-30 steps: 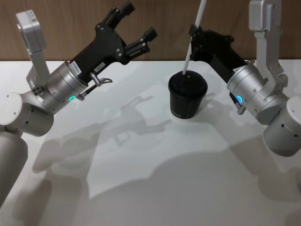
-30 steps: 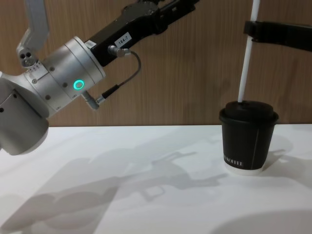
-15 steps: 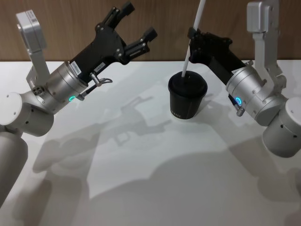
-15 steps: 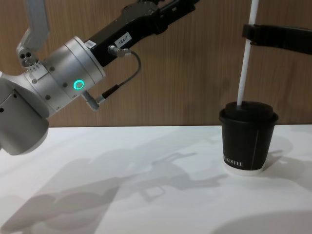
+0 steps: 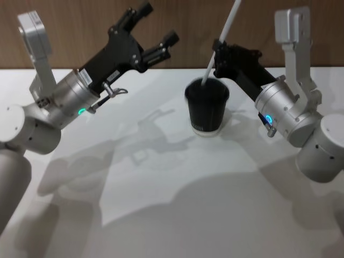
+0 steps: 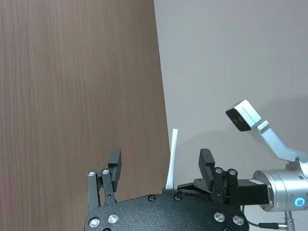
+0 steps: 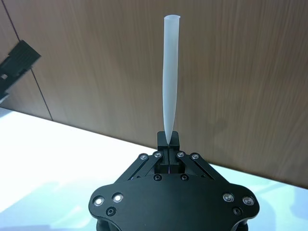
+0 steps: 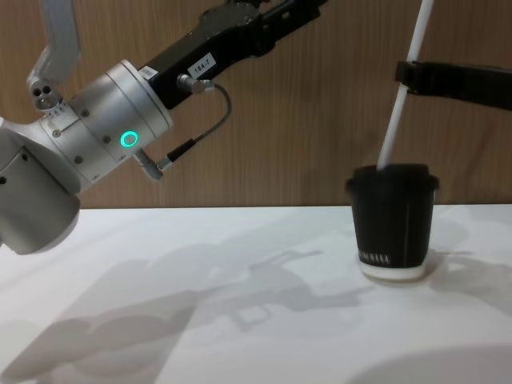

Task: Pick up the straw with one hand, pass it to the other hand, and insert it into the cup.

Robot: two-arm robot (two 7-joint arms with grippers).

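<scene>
The left arm's black jawed gripper (image 6: pixel 160 169) stands with its two fingers spread wide apart, nothing between them, against a brown wood-grain wall panel (image 6: pixel 77 82). Beyond it, nearer one finger, a thin straight white straw (image 6: pixel 171 159) rises, pinched by the right arm's black gripper (image 6: pixel 169 189), which joins a silver cylindrical arm (image 6: pixel 284 187) with a blue light.

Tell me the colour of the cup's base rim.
White. The cup is black with a white base rim, clearest in the chest view.
</scene>
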